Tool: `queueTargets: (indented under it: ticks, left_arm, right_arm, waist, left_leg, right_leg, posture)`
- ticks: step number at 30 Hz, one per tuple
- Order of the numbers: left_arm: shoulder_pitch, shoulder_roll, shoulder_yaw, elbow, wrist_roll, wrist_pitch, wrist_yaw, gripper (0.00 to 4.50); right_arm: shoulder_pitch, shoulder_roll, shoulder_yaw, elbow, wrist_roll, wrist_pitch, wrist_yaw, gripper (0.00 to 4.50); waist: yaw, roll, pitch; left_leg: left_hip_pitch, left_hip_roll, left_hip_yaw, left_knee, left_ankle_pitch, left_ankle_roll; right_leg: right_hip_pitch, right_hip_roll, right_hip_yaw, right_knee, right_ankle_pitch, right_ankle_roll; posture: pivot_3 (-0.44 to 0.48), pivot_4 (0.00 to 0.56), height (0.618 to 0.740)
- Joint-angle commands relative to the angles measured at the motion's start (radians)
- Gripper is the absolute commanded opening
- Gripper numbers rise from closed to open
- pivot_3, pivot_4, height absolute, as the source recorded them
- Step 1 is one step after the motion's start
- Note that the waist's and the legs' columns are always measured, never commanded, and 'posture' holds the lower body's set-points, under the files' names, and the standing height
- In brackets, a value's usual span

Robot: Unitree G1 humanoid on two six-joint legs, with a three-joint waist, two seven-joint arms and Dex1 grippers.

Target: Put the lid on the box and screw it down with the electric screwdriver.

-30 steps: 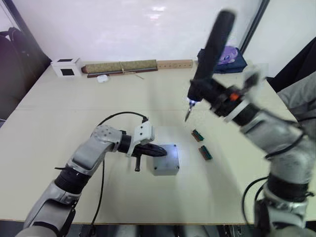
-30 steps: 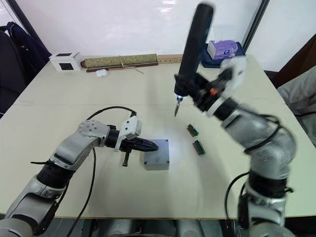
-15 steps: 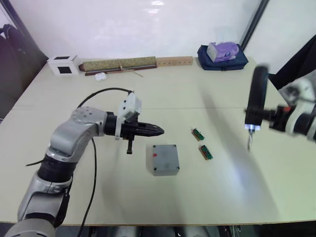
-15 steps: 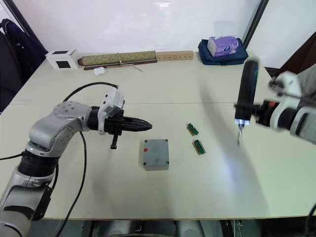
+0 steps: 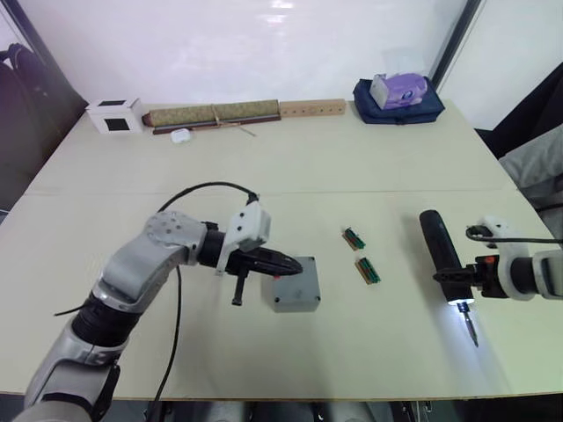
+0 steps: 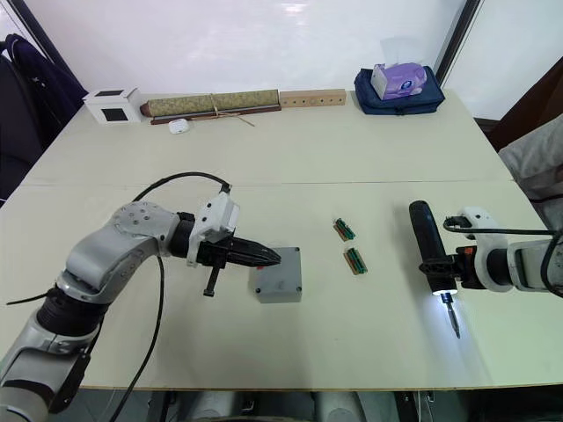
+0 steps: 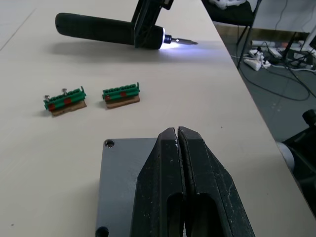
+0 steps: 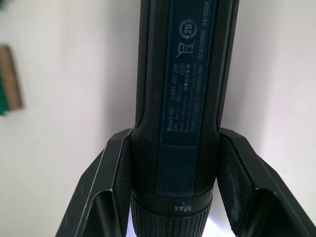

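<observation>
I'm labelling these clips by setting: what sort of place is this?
Probably a lab or workshop: a plain work table with a grey box, small green parts, an electric screwdriver and floor cables.

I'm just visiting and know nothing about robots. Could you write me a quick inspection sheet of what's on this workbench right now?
Surface: pale table, two panels joined by a seam.
Job's things: lid sits on the grey box; electric screwdriver is held above the table's right side, lamp lit.
Clutter: two green parts; white cube, rolled mat, wooden strip, tissue box on blue bag along the far edge.
Grippers: left gripper shut, tips over the lid; right gripper shut on the screwdriver.
Cables: black cable loops over the left arm.
Surroundings: white wall; floor cables in the left wrist view.
</observation>
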Motion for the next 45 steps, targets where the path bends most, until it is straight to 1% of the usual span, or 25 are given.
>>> queueTargets:
  ticks: [1, 2, 3, 4, 8, 11, 12, 13, 15, 17, 20, 21, 23, 25, 28, 30, 33, 35, 39, 45]
  left_arm:
    - [-0.012, 0.008, 0.016, -0.006, 0.001, -0.028, -0.002, 0.00]
    - [-0.013, 0.009, 0.016, -0.001, 0.002, -0.031, -0.002, 0.00]
    - [-0.015, 0.011, 0.022, 0.012, 0.005, -0.037, -0.002, 0.00]
    - [-0.017, 0.013, 0.025, 0.022, 0.006, -0.042, -0.003, 0.00]
    - [-0.024, 0.043, 0.050, 0.059, 0.022, -0.063, -0.007, 0.00]
    - [-0.062, 0.087, 0.166, 0.157, -0.007, -0.039, 0.023, 0.00]
    - [-0.065, 0.108, 0.198, 0.186, -0.012, -0.035, 0.025, 0.00]
    - [-0.061, 0.129, 0.214, 0.207, -0.002, -0.036, 0.027, 0.00]
    - [-0.044, 0.169, 0.198, 0.233, 0.050, -0.074, 0.023, 0.00]
    - [-0.038, 0.185, 0.167, 0.251, 0.093, -0.111, 0.014, 0.00]
    - [-0.033, 0.179, 0.139, 0.250, 0.113, -0.115, 0.010, 0.00]
    - [-0.013, 0.177, 0.123, 0.225, 0.111, -0.107, 0.005, 0.00]
    - [0.025, 0.168, 0.101, 0.180, 0.107, -0.086, 0.012, 0.00]
    - [0.061, 0.161, 0.084, 0.155, 0.112, -0.069, 0.026, 0.00]
    - [0.121, 0.149, 0.057, 0.118, 0.120, -0.058, 0.046, 0.00]
    - [0.134, 0.142, 0.054, 0.105, 0.117, -0.052, 0.055, 0.00]
    - [0.149, 0.119, 0.040, 0.075, 0.096, -0.016, 0.069, 0.00]
    - [0.151, 0.096, 0.016, 0.062, 0.109, -0.014, 0.084, 0.00]
    - [0.119, 0.053, -0.038, 0.075, 0.140, -0.024, 0.091, 0.00]
    - [0.054, -0.012, -0.074, 0.153, 0.177, -0.072, 0.085, 0.00]
  right_arm:
    - [-0.033, -0.007, -0.013, -0.011, -0.064, -0.016, 0.049, 3.43]
    - [-0.035, -0.005, -0.009, -0.013, -0.080, -0.019, 0.062, 3.77]
    - [-0.036, -0.004, -0.004, -0.020, -0.111, -0.046, 0.069, 4.22]
    - [-0.037, -0.002, -0.001, -0.025, -0.135, -0.065, 0.074, 4.42]
    - [-0.053, -0.012, -0.013, -0.039, -0.191, -0.107, 0.117, 4.42]
    - [-0.104, -0.045, -0.069, -0.078, -0.226, -0.191, 0.168, 4.42]
    - [-0.125, -0.026, -0.110, -0.122, -0.216, -0.248, 0.195, 4.42]
    - [-0.146, 0.026, -0.152, -0.186, -0.197, -0.319, 0.207, 4.42]
    - [-0.155, 0.132, -0.197, -0.323, -0.111, -0.365, 0.217, 4.42]
    - [-0.125, 0.196, -0.166, -0.434, -0.055, -0.340, 0.222, 4.42]
    - [-0.044, 0.192, -0.072, -0.575, -0.026, -0.302, 0.277, 4.42]
    - [-0.011, 0.211, -0.042, -0.620, 0.005, -0.292, 0.282, 4.42]
    - [0.040, 0.249, 0.006, -0.672, 0.030, -0.292, 0.279, 4.42]
    - [0.081, 0.257, 0.049, -0.709, 0.003, -0.308, 0.284, 4.42]
    - [0.116, 0.272, 0.099, -0.728, -0.049, -0.332, 0.267, 4.42]
    - [0.123, 0.274, 0.111, -0.730, -0.062, -0.340, 0.268, 4.42]
    - [0.135, 0.276, 0.155, -0.722, -0.128, -0.377, 0.274, 4.42]
    - [0.148, 0.265, 0.187, -0.716, -0.162, -0.373, 0.270, 4.42]
    - [0.159, 0.296, 0.226, -0.711, -0.164, -0.365, 0.269, 4.42]
    - [0.150, 0.362, 0.238, -0.721, -0.131, -0.337, 0.243, 4.42]
  waist:
    - [-0.001, 0.000, 0.000]
    - [-0.002, 0.000, 0.000]
    - [-0.001, 0.000, 0.000]
    - [-0.001, 0.000, 0.000]
    - [-0.002, 0.000, 0.000]
    - [-0.005, 0.000, 0.000]
    - [-0.006, 0.000, 0.000]
    - [-0.009, 0.000, 0.000]
    - [-0.015, 0.000, 0.000]
    - [-0.012, -0.001, 0.000]
    - [0.008, -0.003, 0.001]
    - [0.016, -0.003, 0.001]
    - [0.018, -0.003, 0.001]
    - [0.018, -0.004, 0.000]
    - [0.017, -0.004, 0.000]
    - [0.015, -0.004, 0.001]
    - [0.013, -0.004, 0.000]
    - [0.008, -0.004, 0.000]
    - [0.002, -0.004, 0.000]
    - [0.002, -0.004, 0.000]
  left_leg:
    - [0.000, 0.000, 0.000, 0.000, 0.000, 0.000]
    - [0.000, 0.000, 0.000, 0.000, 0.000, 0.000]
    - [0.000, 0.000, 0.000, 0.000, 0.000, 0.000]
    - [0.000, 0.000, 0.000, 0.000, 0.000, 0.000]
    - [0.000, 0.000, 0.000, 0.000, 0.000, 0.000]
    - [0.000, 0.000, 0.000, 0.000, 0.000, 0.000]
    - [0.000, 0.000, 0.000, 0.000, 0.000, 0.000]
    - [0.000, 0.000, 0.000, 0.000, 0.000, 0.000]
    - [0.001, 0.002, -0.001, 0.000, 0.000, 0.000]
    - [0.001, 0.003, -0.002, -0.001, 0.000, 0.000]
    - [0.000, 0.003, -0.005, -0.001, 0.000, 0.000]
    - [-0.001, 0.002, -0.005, 0.000, 0.000, 0.000]
    - [-0.002, 0.000, -0.004, 0.002, 0.000, 0.000]
    - [-0.002, -0.001, -0.004, 0.002, 0.000, 0.000]
    - [-0.001, -0.001, -0.004, 0.003, 0.000, 0.000]
    - [0.000, 0.000, -0.005, 0.003, 0.000, 0.000]
    - [0.001, 0.001, -0.005, 0.003, 0.000, -0.001]
    - [0.001, 0.001, -0.005, 0.003, 0.000, -0.001]
    - [0.001, 0.001, -0.005, 0.003, 0.000, -0.001]
    - [0.001, 0.000, -0.005, 0.003, 0.000, -0.001]
  right_leg:
    - [0.000, 0.000, 0.000, 0.000, 0.000, 0.000]
    - [0.000, 0.000, 0.000, 0.000, 0.000, 0.000]
    - [0.000, 0.001, 0.000, 0.000, 0.000, 0.000]
    - [0.000, 0.001, 0.000, 0.000, 0.000, 0.000]
    - [0.000, 0.000, 0.000, 0.000, 0.000, 0.000]
    - [0.000, 0.001, 0.000, 0.001, 0.000, 0.000]
    - [-0.001, 0.001, 0.000, 0.002, 0.000, 0.000]
    - [-0.001, 0.001, 0.000, 0.002, 0.000, 0.000]
    - [-0.002, 0.002, 0.000, 0.002, 0.000, 0.000]
    - [0.000, 0.004, -0.002, 0.001, 0.000, 0.000]
    - [0.001, 0.002, -0.005, 0.001, 0.000, 0.000]
    - [0.000, 0.000, -0.006, 0.002, 0.000, 0.000]
    - [0.001, -0.004, -0.004, 0.001, 0.000, 0.000]
    - [0.002, -0.005, -0.002, 0.000, 0.001, 0.001]
    - [0.002, -0.005, -0.002, 0.000, 0.001, 0.002]
    - [0.002, -0.004, -0.003, 0.000, 0.001, 0.002]
    - [0.003, -0.001, -0.003, 0.001, 0.001, 0.001]
    - [0.002, -0.001, -0.003, 0.002, 0.001, 0.001]
    - [0.003, -0.002, -0.004, 0.002, 0.001, 0.001]
    - [0.003, -0.001, -0.004, 0.002, 0.001, 0.001]
  posture:
    - [0.000, 0.150, 0.740]
    - [0.000, 0.150, 0.740]
    - [0.000, 0.150, 0.740]
    - [0.000, 0.150, 0.740]
    - [0.000, 0.150, 0.740]
    - [0.000, 0.150, 0.740]
    - [0.000, 0.150, 0.740]
    - [0.000, 0.150, 0.740]
    - [0.000, 0.150, 0.740]
    - [0.000, 0.150, 0.740]
    - [0.000, 0.150, 0.740]
    - [0.000, 0.150, 0.740]
    - [0.000, 0.150, 0.740]
    - [0.000, 0.150, 0.740]
    - [0.000, 0.150, 0.740]
    - [0.000, 0.150, 0.740]
    - [0.000, 0.150, 0.740]
    - [0.000, 0.150, 0.740]
    - [0.000, 0.150, 0.740]
    - [0.000, 0.150, 0.740]
